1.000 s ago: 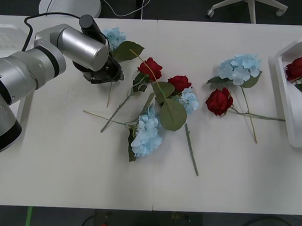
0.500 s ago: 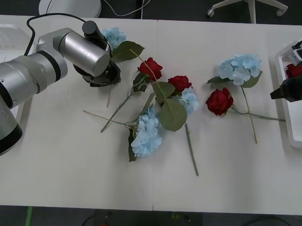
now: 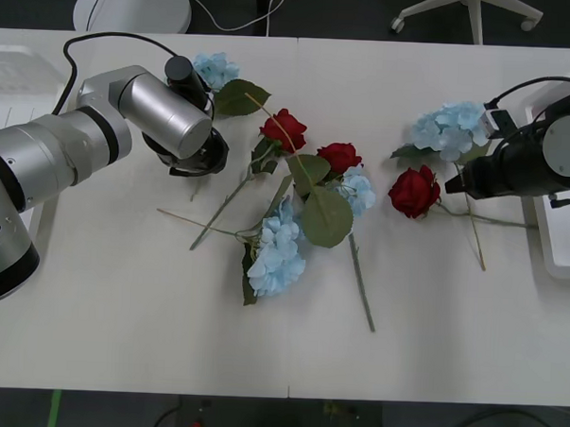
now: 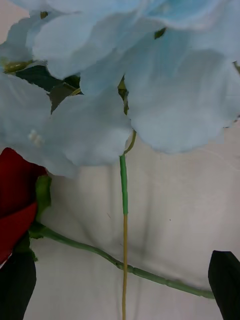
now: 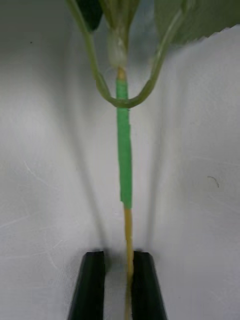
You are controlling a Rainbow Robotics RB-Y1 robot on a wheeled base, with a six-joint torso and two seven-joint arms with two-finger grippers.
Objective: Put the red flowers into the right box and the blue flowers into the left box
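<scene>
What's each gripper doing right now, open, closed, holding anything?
Left gripper: closing on the stem of a blue flower at the table's far left.
Right gripper: open, fingers either side of another blue flower's stem, holding nothing.

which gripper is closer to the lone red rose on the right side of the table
Right. The right gripper sits just beside that rose, above its stem. The left gripper is far across the table, closing on a blue flower's stem.
</scene>
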